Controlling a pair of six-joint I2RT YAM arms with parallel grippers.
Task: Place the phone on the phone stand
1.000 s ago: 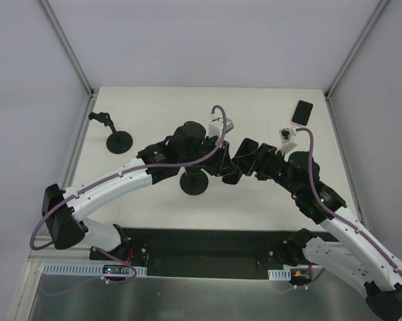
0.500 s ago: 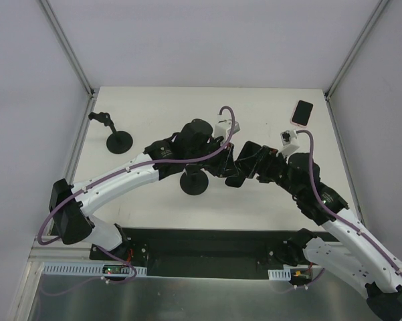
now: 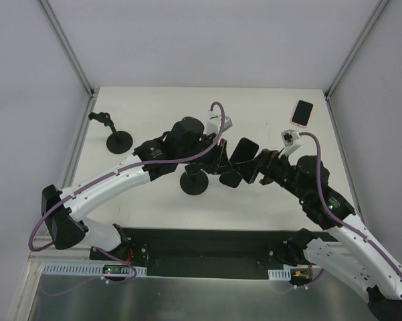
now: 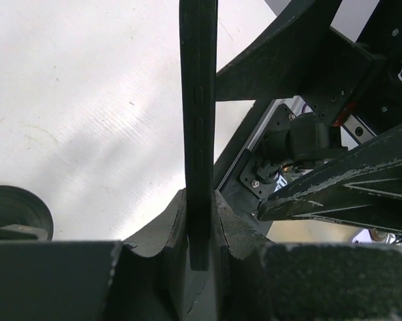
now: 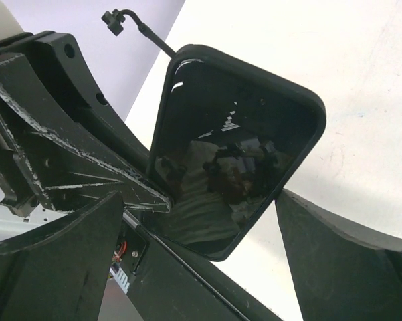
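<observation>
A black phone (image 3: 243,151) hangs above the table's middle, and my left gripper (image 3: 225,163) is shut on its lower edge. The left wrist view has the phone (image 4: 199,100) edge-on, clamped at the left gripper (image 4: 199,204). My right gripper (image 3: 251,172) stands open around the same phone. In the right wrist view the glossy screen (image 5: 234,147) sits between the right gripper's (image 5: 199,204) wide-spread fingers (image 5: 341,261), touching neither. A black phone stand (image 3: 194,182) with a round base sits just left of the grippers, partly under the left arm. Its base (image 4: 13,210) shows at the lower left.
A second black stand (image 3: 118,140) with a bent arm is at the back left, and its tip (image 5: 114,19) shows far off in the right wrist view. A pink-edged phone (image 3: 302,112) lies at the back right corner. Enclosure walls border the table.
My right gripper has opened and let go of the black phone, which now hangs from the left gripper alone. The left arm shifted right, then slightly back left.
</observation>
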